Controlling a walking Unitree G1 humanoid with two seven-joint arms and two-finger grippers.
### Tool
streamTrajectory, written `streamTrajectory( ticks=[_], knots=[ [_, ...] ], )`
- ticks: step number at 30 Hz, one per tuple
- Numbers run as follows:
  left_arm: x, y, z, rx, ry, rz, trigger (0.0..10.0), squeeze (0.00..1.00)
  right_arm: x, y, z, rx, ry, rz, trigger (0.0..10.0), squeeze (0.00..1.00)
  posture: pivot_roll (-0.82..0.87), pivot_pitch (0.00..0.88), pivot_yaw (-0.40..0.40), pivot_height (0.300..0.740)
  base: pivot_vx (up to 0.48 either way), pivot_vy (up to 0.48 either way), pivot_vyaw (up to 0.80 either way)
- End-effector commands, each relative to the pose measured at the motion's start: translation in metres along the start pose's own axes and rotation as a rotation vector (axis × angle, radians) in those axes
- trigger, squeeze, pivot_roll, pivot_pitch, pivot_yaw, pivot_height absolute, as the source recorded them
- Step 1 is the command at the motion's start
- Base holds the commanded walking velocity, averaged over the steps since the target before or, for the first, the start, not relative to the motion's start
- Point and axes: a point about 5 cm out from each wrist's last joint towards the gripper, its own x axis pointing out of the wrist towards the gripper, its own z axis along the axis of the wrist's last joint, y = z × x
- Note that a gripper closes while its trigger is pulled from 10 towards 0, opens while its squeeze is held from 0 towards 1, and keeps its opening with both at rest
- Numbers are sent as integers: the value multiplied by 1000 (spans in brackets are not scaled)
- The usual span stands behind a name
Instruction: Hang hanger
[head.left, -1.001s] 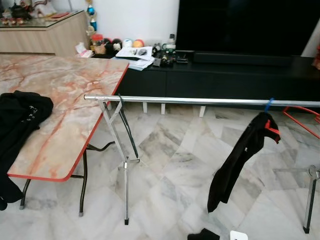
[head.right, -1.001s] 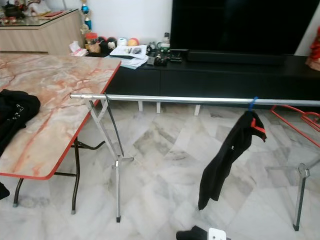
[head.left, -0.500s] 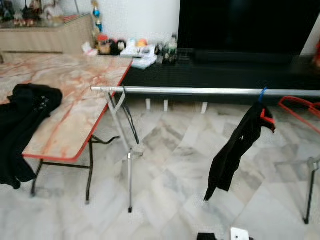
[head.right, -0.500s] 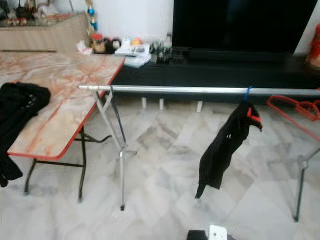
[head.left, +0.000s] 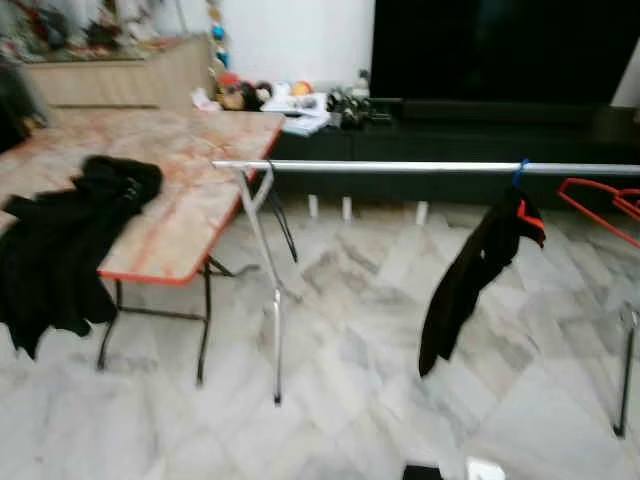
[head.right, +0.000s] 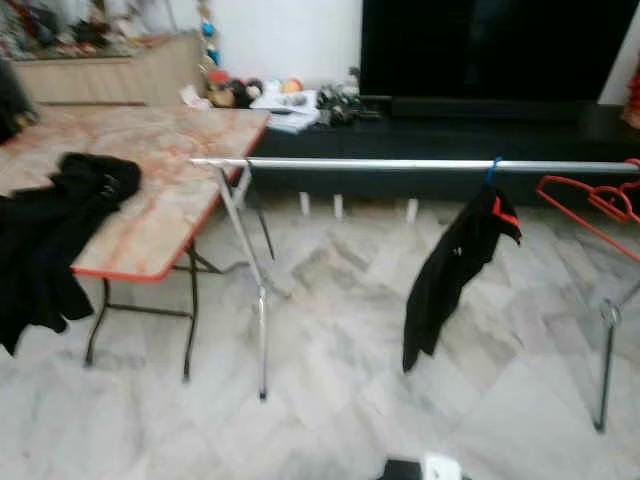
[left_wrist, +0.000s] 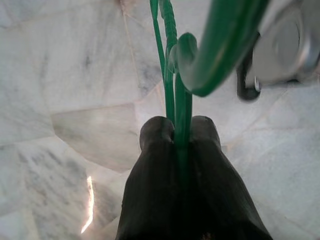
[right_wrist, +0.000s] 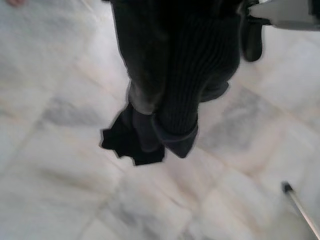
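Green hanger (left_wrist: 176, 75) clamped between the two black fingers (left_wrist: 150, 165) of the left end effector (left_wrist: 179, 131), above the marble floor (left_wrist: 60, 75); its far part is cut off. Right end effector (right_wrist: 170, 125) is draped in dark knitted cloth (right_wrist: 185, 100), so whether its fingers are apart or together cannot be told. Ahead, slightly blurred: a silver rail (head.left: 400, 166) carries a black garment (head.left: 475, 270) on a blue hook, with red hangers (head.left: 600, 200) at far right. At left, a black garment (head.left: 70, 240) lies on the marble counter (head.left: 190, 190).
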Motion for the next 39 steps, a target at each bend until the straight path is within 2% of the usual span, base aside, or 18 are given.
streamTrajectory(
  ticks=[1, 16, 22, 26, 36, 38, 39],
  knots=[
    [0, 5, 1, -4, -1, 10, 10000, 0, 0, 6, -1, 18, 3, 8, 10000, 0, 136, 0, 15, 740, -311, 0, 0],
    [0, 5, 1, -8, -1, 15, 10000, 0, 0, 6, -1, 16, -2, 6, 10000, 0, 137, 0, 13, 740, -313, 0, 0],
    [0, 6, 2, -5, -13, 31, 10000, 0, 0, 6, 0, 26, -15, 3, 10000, 0, 142, 0, 14, 740, 0, 0, 0],
    [0, 6, 4, -8, -35, 45, 10000, 0, 0, 6, 1, 41, -31, -2, 10000, 0, 154, 0, 6, 740, 0, 0, 0],
    [-2, 9, 15, 4, -159, 103, 10000, 0, -1, 5, 10, 53, -130, -10, 10000, 0, 171, 0, -6, 740, 0, 0, 0],
    [-3, 18, 75, 35, -353, 128, 10000, 0, 3, -3, 44, 33, -223, -21, 10000, 0, 172, 0, -8, 740, 0, 0, 0],
    [-11, 28, 124, 30, -520, 153, 10000, 0, 4, -18, 83, 26, -315, -39, 10000, 0, 175, 0, -13, 740, 0, 0, 0]
  ],
)
